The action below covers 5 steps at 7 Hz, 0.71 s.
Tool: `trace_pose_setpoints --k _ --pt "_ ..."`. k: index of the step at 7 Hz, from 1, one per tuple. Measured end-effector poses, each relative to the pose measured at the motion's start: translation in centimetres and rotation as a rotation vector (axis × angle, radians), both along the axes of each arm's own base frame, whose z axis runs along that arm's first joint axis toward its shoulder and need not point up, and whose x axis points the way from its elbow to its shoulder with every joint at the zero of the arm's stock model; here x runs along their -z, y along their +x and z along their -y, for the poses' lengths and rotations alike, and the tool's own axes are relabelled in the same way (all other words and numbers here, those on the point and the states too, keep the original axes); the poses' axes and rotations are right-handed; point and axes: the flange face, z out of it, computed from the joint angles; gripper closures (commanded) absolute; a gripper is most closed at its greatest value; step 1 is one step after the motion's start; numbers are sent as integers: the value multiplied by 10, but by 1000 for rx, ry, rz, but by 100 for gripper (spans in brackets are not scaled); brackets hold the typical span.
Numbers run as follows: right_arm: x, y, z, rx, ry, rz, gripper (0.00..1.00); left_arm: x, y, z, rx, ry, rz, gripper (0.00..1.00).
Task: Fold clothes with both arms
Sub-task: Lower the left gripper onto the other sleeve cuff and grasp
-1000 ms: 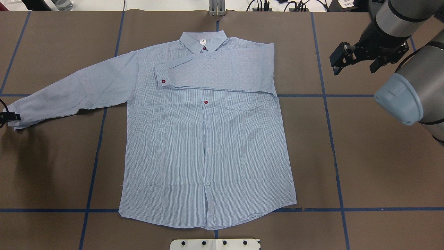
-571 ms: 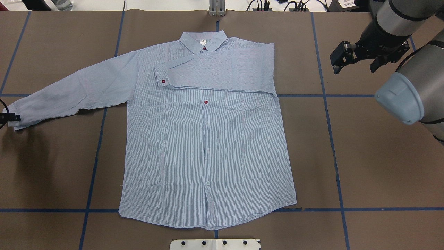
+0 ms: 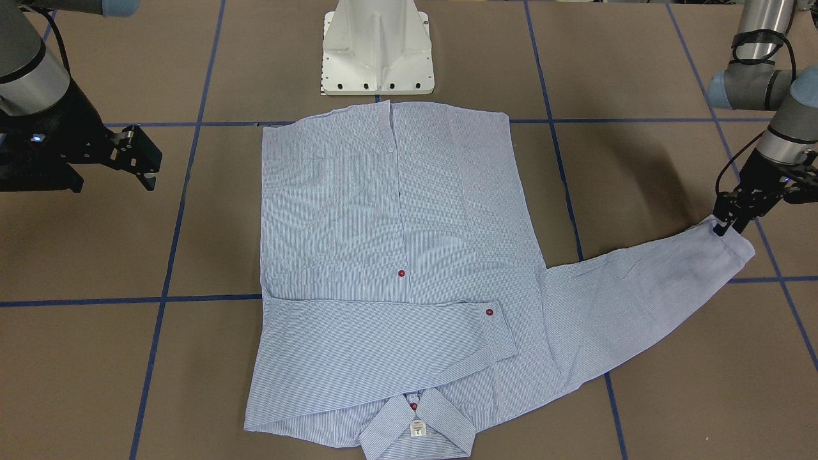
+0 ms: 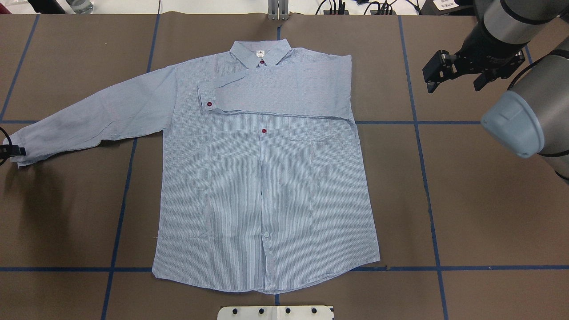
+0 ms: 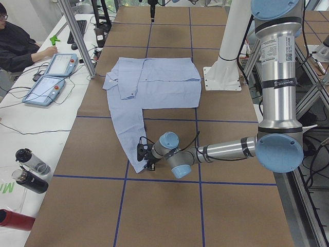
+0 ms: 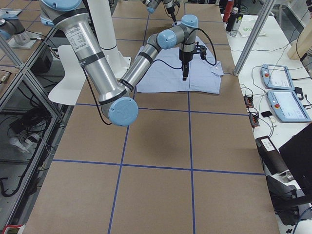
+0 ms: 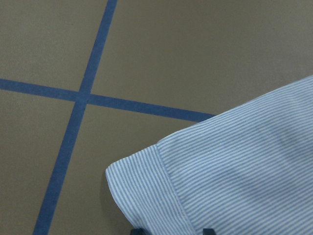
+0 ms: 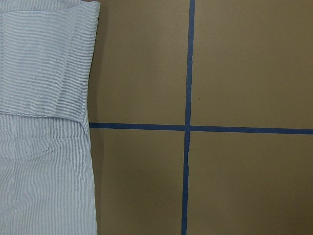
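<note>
Brown table (image 4: 466, 200), crossed by blue tape lines (image 4: 426, 178), carries everything. Nearest the robot stands its white pedestal (image 4: 275, 312), and the hem of the striped light blue shirt (image 4: 262, 191) lies just beyond it. The shirt is spread flat, front up and buttoned, with its collar pointing away from the robot.

Further up the body a red button (image 4: 264, 130) sits on the placket, with the chest pocket (image 4: 311, 131) beside it toward the robot's right. Just past these, the sleeve on the robot's right (image 4: 284, 91) is folded across the chest. Its cuff (image 4: 209, 104) shows another red button.

The other sleeve (image 4: 98, 115) stretches out over the table to the robot's left, slanting back toward the robot. At its end the left tool (image 3: 732, 220) is down at the cuff (image 7: 146, 191). In the wrist view its two tips stand a little apart at the bottom edge, with the striped cloth between them. I cannot tell whether they touch the cloth.

The right tool (image 4: 455, 82) hangs above bare table, well apart from the shirt on the robot's right. Its jaws are spread wide and hold nothing.

Farthest lies the collar (image 4: 260, 49) with its white label (image 4: 259, 54). Past the table edge a person (image 5: 20, 43) sits by two control tablets (image 5: 51, 77).
</note>
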Motion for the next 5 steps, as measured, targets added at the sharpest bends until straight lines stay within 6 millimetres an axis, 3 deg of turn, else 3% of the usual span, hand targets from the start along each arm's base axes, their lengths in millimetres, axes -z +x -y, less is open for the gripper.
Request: trace_pose_setpoints --k 5 --pt "-1 -1 1 0 -2 -1 0 -6 -5 -1 12 -9 13 51"
